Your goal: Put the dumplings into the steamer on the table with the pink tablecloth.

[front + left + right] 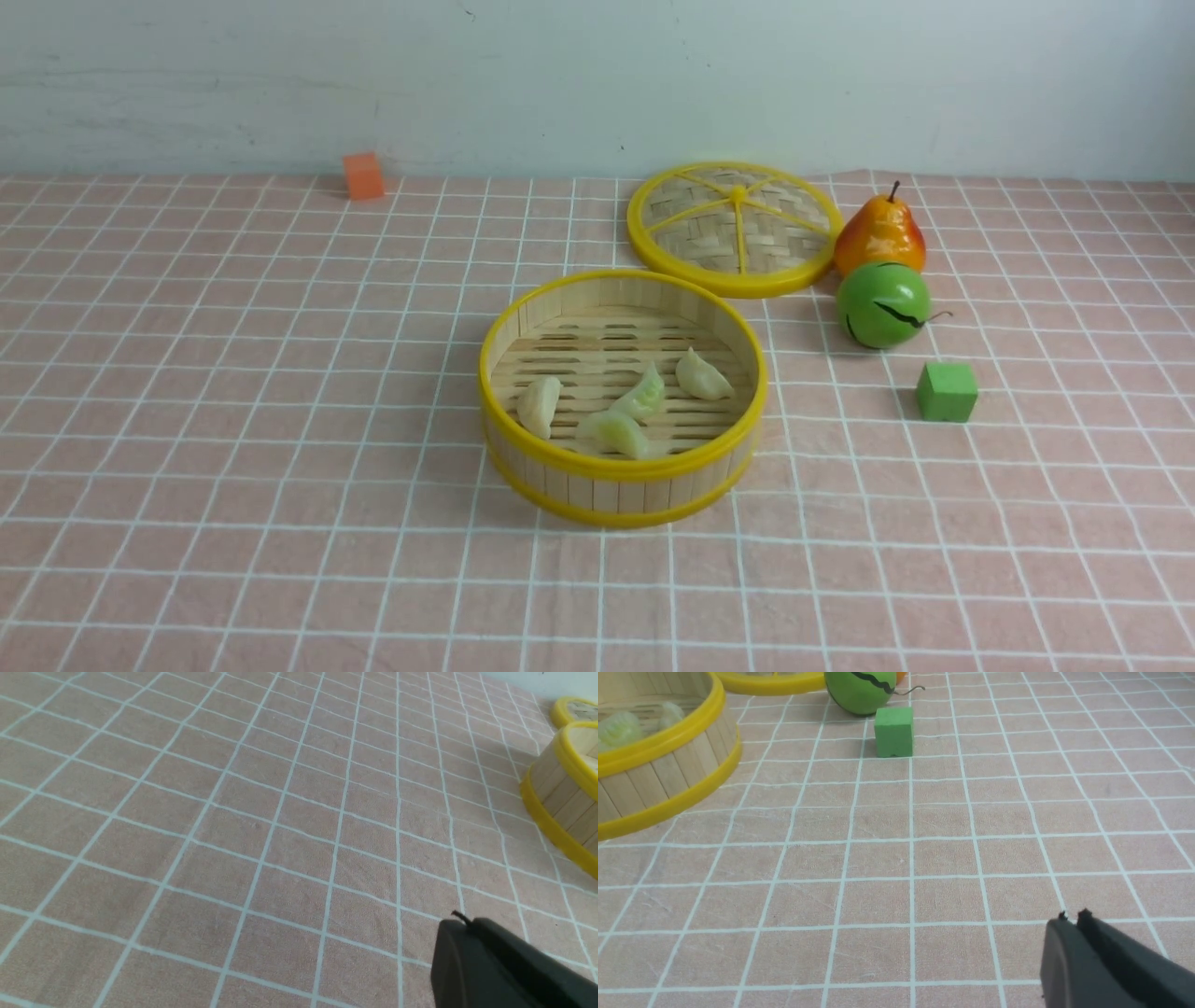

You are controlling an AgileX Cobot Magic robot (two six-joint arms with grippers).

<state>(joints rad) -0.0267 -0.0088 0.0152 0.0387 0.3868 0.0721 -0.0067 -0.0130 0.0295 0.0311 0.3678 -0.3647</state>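
Inside the steamer (pixel 523 322), four dumplings (pixel 644 395) pointing different ways, both end effectors (pixel 460 924) (pixel 1071 919) closed, empty.

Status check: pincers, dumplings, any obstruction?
Left pincer shut, empty; right pincer shut, empty. Four pale crescent dumplings all inside round bamboo steamer. Flat woven yellow-rimmed lid lies behind it, nothing blocking.

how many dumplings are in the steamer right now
4, all on the steamer floor: one at its left, one nearest the camera, one in the middle, one at its right. None looks hidden.
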